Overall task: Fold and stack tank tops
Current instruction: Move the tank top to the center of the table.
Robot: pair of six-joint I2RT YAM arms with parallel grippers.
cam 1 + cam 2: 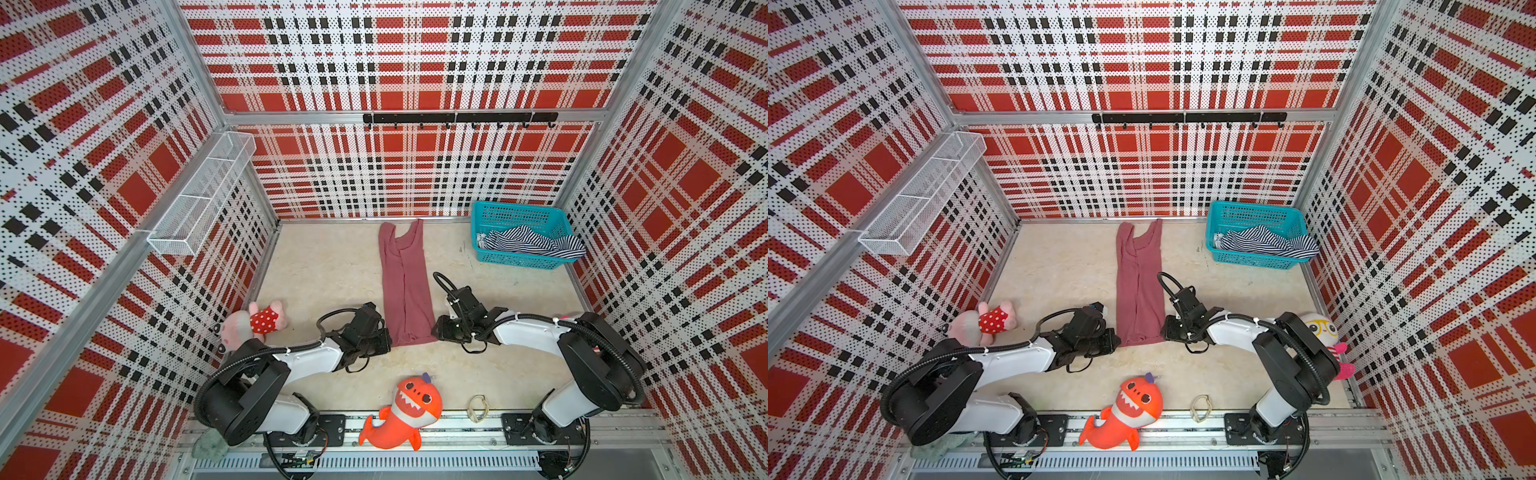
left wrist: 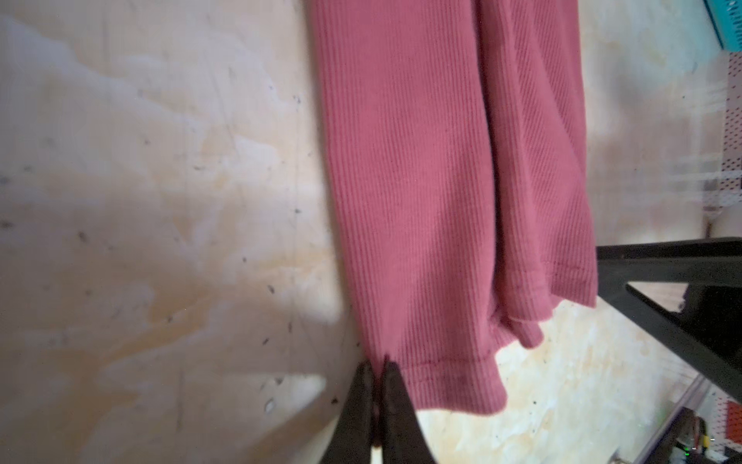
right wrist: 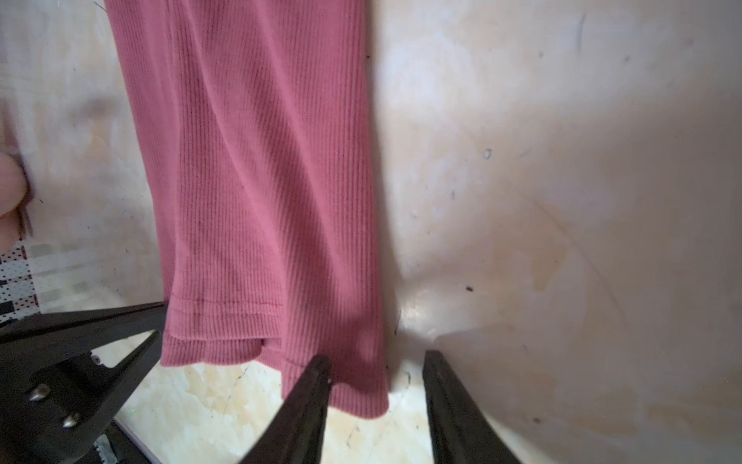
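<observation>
The ribbed dusty-rose tank top [image 1: 405, 282] lies as a long narrow strip at frame centre in both top views; the navy-and-white striped tank top [image 1: 534, 243] sits crumpled in the teal plastic basket [image 1: 519, 210], upper right. The left gripper [image 2: 376, 363] pinches the strip's lower-left hem corner, while the right gripper [image 3: 375, 361] stands spread astride the lower-right corner.
</observation>
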